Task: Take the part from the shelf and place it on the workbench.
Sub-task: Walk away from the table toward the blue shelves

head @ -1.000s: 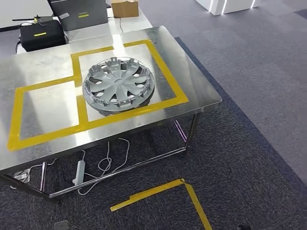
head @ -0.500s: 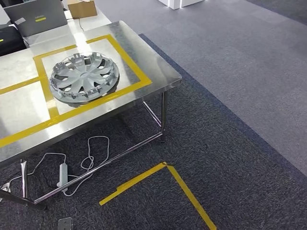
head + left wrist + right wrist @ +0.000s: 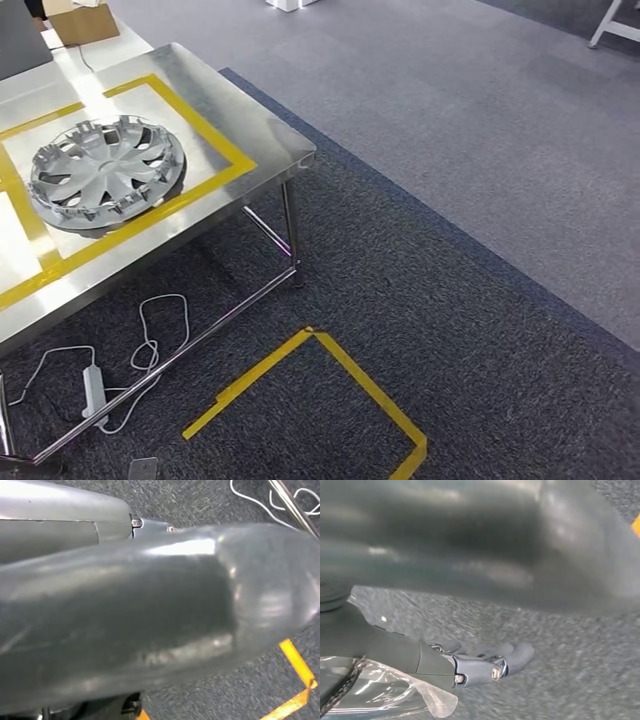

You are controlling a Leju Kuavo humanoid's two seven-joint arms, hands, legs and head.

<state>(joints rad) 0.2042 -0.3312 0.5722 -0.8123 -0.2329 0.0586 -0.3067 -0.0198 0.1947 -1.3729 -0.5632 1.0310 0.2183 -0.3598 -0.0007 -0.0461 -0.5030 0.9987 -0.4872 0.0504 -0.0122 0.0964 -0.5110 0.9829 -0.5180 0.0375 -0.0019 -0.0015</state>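
The part, a silver wheel cover (image 3: 102,175), lies flat inside a yellow-taped rectangle on the steel workbench (image 3: 256,135), at the left of the head view. No hand touches it. In the left wrist view my left hand (image 3: 75,522) hangs beside my body over the carpet, a finger lying straight, with nothing in it. My right hand (image 3: 478,665) hangs low over the carpet in the right wrist view, its dark fingers stretched out and apart, holding nothing.
A yellow tape corner (image 3: 355,380) marks the dark carpet in front of the bench. A power strip (image 3: 92,388) and white cables (image 3: 155,335) lie under the bench. A cardboard box (image 3: 83,22) sits on a table behind. Lighter grey carpet spreads to the right.
The whole picture has shifted left: my camera has turned to the right. The wheel cover stays where it was on the bench.
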